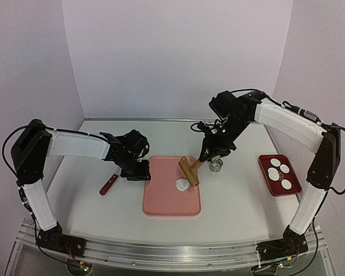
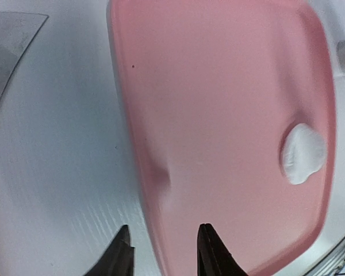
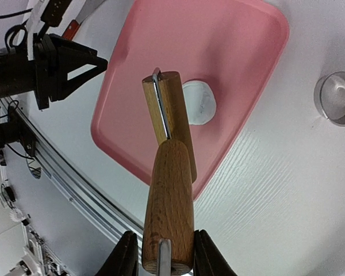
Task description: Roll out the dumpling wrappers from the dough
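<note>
Now right fingers [image 3: 125, 256] hold roller [image 3: 168, 190], perhaps touching dough [image 3: 200, 103].

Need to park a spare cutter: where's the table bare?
Free: white table between the metal ring cutter and the red tray; the strip between the pink mat and the arm bases; the mat's left half. Crowded: the white dough lump by the wooden roller; the left gripper and brown-handled tool at its left edge.

White dough [image 1: 181, 184] on pink mat [image 1: 161, 198] (roller [image 3: 168, 213] pale wood).
</note>
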You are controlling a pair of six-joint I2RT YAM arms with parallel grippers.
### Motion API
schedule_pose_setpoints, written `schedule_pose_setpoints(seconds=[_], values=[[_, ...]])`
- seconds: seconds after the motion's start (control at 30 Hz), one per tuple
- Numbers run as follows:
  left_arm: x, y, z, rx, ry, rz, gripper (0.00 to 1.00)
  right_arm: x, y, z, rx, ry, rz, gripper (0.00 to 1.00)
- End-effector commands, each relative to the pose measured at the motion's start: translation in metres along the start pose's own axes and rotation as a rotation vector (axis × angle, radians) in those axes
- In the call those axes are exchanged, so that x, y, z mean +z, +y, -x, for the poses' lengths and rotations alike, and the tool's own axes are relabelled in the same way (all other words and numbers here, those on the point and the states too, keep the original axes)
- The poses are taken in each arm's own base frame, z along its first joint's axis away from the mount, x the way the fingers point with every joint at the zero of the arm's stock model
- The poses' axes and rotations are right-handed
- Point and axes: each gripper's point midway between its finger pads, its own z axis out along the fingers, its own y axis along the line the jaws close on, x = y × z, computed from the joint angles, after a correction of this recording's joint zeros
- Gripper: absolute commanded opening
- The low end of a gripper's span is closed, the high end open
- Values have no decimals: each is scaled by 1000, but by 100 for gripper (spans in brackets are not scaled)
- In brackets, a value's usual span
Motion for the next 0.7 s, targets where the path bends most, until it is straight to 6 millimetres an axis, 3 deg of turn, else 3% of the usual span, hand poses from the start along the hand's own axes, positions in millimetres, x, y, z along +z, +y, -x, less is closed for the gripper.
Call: schedule_pose_setpoints(seconds=[0.0, 0.2, 0.33, 0.67], values=[[-37, -28, 18, -202, -85, -156, 42, -30, 3, 1, -184, -55, -96, 0], [-33, -15, 4, -323, -38, -102, 55, -20, 9, 11, -354, -55, -209, 0], [-22, -7, -6, -292, 8, 17, 66, -11, 16, 17, -466, -50, -274, 0], [-6, 1, -36, -275, 73, 115, 59, 17, 37, 19, -595, -18, -334, 0]])
